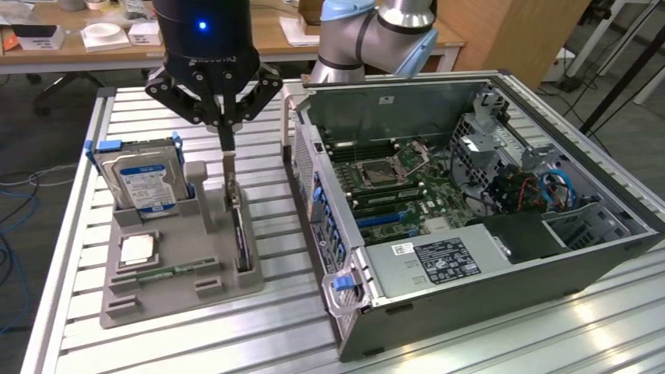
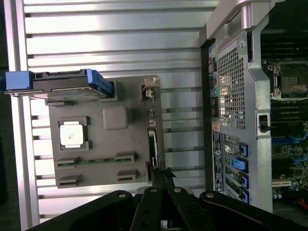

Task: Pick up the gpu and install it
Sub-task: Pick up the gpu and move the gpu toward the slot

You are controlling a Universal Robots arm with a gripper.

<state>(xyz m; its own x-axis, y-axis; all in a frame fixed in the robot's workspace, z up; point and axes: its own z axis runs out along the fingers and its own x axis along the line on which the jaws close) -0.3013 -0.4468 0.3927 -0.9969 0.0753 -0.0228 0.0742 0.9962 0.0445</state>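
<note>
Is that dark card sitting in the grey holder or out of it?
In: the card stands on edge in the grey holder's slot, with the end effector closed on nothing above it.

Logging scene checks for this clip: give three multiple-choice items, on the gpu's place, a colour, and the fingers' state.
1. Where is the gpu? A) on edge in the gray tray B) lifted clear above it C) flat on the hard drive
2. The hard drive's carrier is: A) red B) blue C) yellow
3. The fingers are: A) spread wide B) shut C) around the hard drive
1A, the card stands in the tray's slot; 2B, blue tabs frame the drive; 3B, they meet over the gpu.
</note>
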